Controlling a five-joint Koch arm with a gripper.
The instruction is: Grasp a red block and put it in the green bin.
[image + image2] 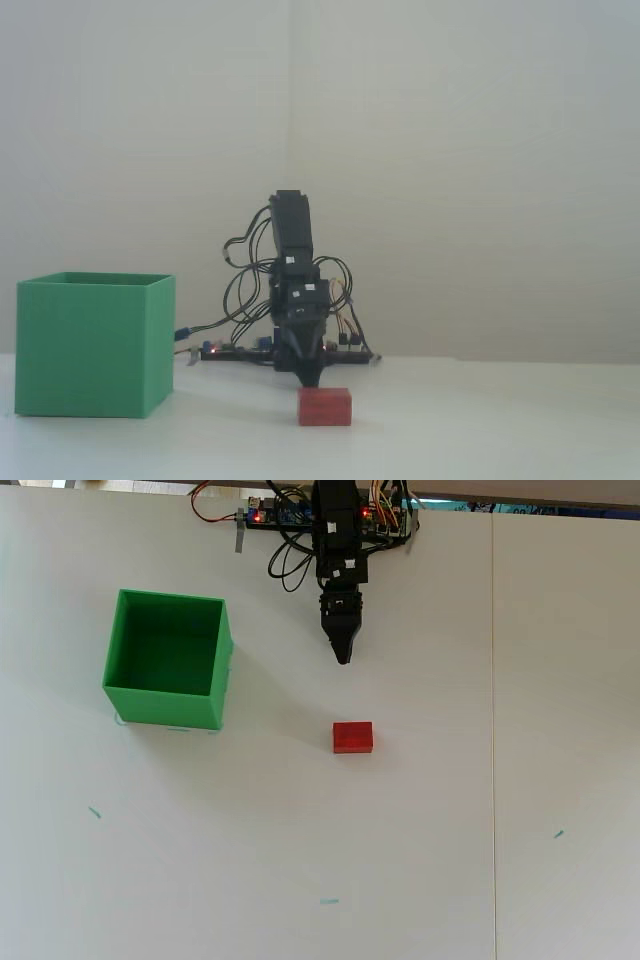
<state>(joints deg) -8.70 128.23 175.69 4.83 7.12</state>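
Observation:
The red block (353,737) lies flat on the white table, and in the fixed view the red block (325,407) is in front of the arm. My gripper (343,658) points down at the table a little behind the block, apart from it, with its jaws together in one point and nothing held. In the fixed view the gripper (310,383) hangs just above the table behind the block. The green bin (165,692) stands open-topped to the left of the block; the green bin (90,350) looks far taller than the block. Its inside shows nothing.
The arm's base, with a circuit board (280,513) and looped wires (240,290), sits at the table's far edge against a pale wall. A thin seam (492,730) runs down the table on the right. Small teal marks (328,901) dot the near surface.

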